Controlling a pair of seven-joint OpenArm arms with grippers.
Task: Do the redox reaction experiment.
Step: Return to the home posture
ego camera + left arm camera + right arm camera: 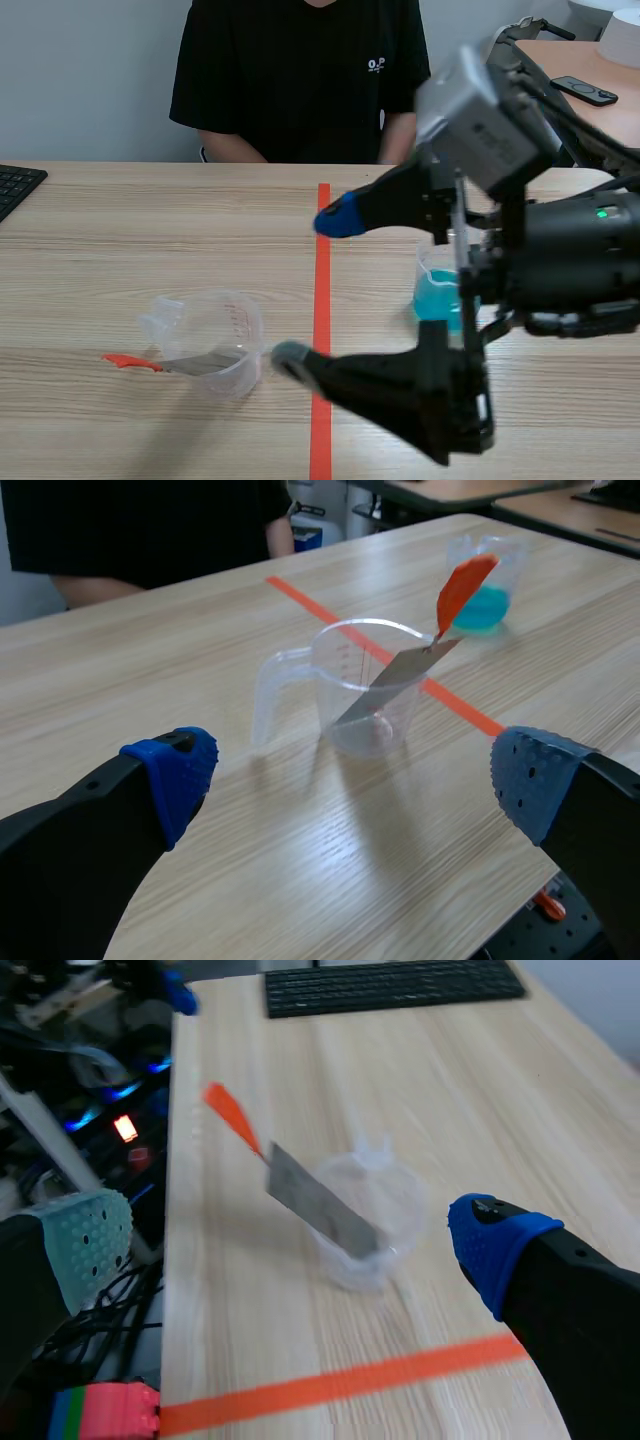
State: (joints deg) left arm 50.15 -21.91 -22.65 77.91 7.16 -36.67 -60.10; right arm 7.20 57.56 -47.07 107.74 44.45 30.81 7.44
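Wooden table (150, 660), both grippers wide open, nothing grabbed
Fingers on the left gripper (350, 780) are spread, and the clear measuring cup (365, 685) sits just ahead of it with a metal strip (395, 675) leaning inside, orange handle up. Same deal for the right gripper (290, 1248), spread and facing that cup. A cup of blue liquid (487, 590) stands further out from the left gripper, past the tape line (310, 605).

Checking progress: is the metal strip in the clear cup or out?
In. The strip leans inside the cup, its orange end sticking out past the rim.
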